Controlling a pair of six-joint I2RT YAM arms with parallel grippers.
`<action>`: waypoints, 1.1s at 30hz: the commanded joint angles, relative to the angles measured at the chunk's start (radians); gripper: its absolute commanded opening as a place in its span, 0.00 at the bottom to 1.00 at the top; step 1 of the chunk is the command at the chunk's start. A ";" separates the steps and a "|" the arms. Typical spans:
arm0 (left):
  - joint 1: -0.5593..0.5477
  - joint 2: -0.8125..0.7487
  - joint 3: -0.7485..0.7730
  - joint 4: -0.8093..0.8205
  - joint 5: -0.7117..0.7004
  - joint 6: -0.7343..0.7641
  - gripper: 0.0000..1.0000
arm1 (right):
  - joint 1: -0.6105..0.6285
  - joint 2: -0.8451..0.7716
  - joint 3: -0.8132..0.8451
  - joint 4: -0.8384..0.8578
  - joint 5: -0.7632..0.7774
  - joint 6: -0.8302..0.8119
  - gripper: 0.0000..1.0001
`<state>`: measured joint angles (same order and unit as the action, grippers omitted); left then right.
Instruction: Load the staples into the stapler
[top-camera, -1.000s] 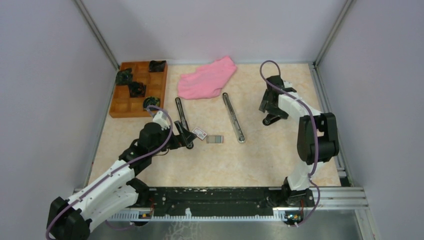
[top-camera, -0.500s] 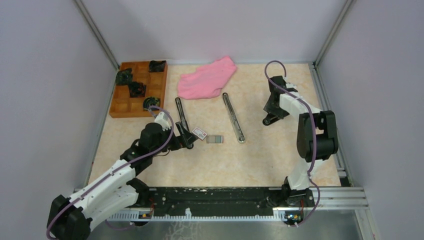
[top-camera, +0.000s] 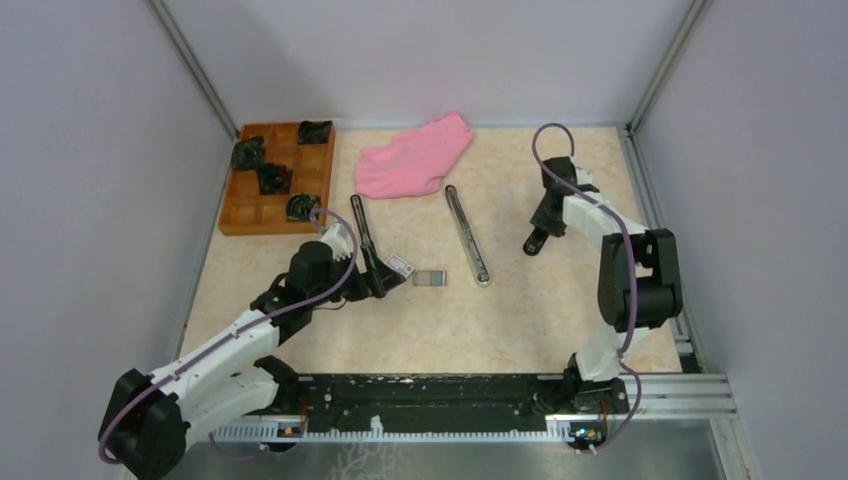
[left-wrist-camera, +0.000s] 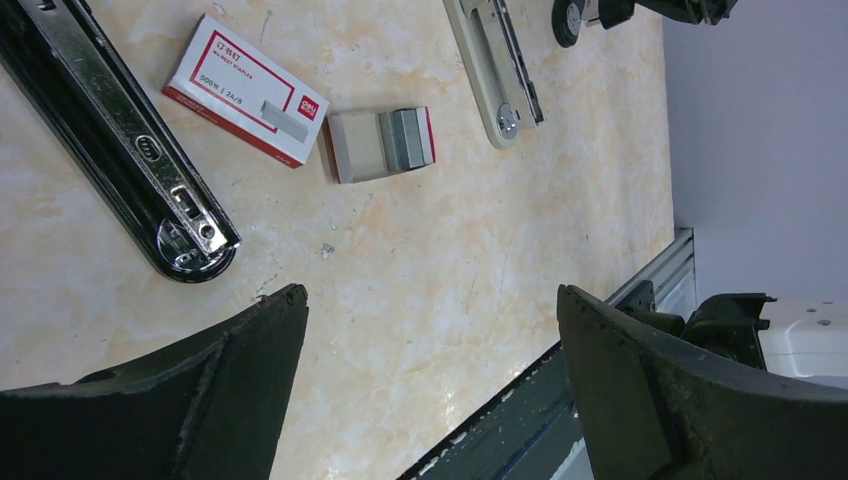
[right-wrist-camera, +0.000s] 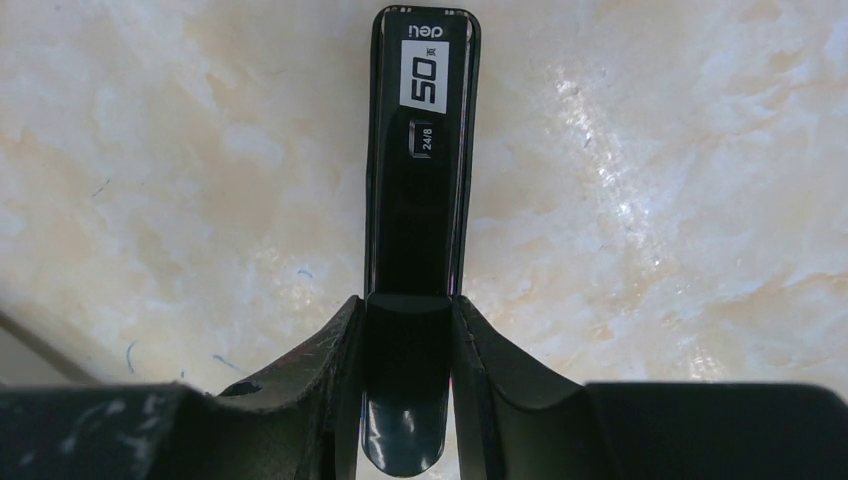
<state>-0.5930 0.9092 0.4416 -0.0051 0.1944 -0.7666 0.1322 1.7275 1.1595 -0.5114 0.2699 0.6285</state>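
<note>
Moved: right gripper (top-camera: 538, 238) has drawn its jaws in over the last second and its wrist has shifted a little rightward; left arm edged slightly farther in; things on the bench (top-camera: 520, 320) lie as before.
far left: wooden tray (top-camera: 250, 212), black items in several compartments.
left gripper (left-wrist-camera: 428, 300): jaws spread wide, holding nothing, over bare bench near the near end of the long black stapler part (left-wrist-camera: 110, 130).
staple box (left-wrist-camera: 245, 90): white and red, flat on the bench, just right of that part's near end.
staples (left-wrist-camera: 403, 138): grey block in a small open white-and-red sleeve, flat on the bench, just right of the box, left of the pale stapler part (top-camera: 467, 248); neither gripper touches it.
back centre: pink cloth (top-camera: 415, 155), crumpled.
right gripper: jaws clenched against both sides of a short black labelled piece (right-wrist-camera: 420, 180) lying on the bench, well apart from the staples.
</note>
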 joint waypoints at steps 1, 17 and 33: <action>0.003 0.036 0.018 0.070 0.059 -0.013 0.98 | -0.004 -0.138 -0.060 0.128 -0.138 -0.008 0.00; -0.036 0.204 0.134 0.152 0.110 -0.039 0.96 | 0.077 -0.384 -0.166 0.351 -0.365 -0.019 0.00; -0.089 0.374 0.288 0.184 0.082 -0.057 0.88 | 0.355 -0.465 -0.203 0.519 -0.355 0.042 0.00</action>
<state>-0.6727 1.2583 0.6830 0.1375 0.2848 -0.8192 0.4381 1.3170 0.9405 -0.1619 -0.0818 0.6498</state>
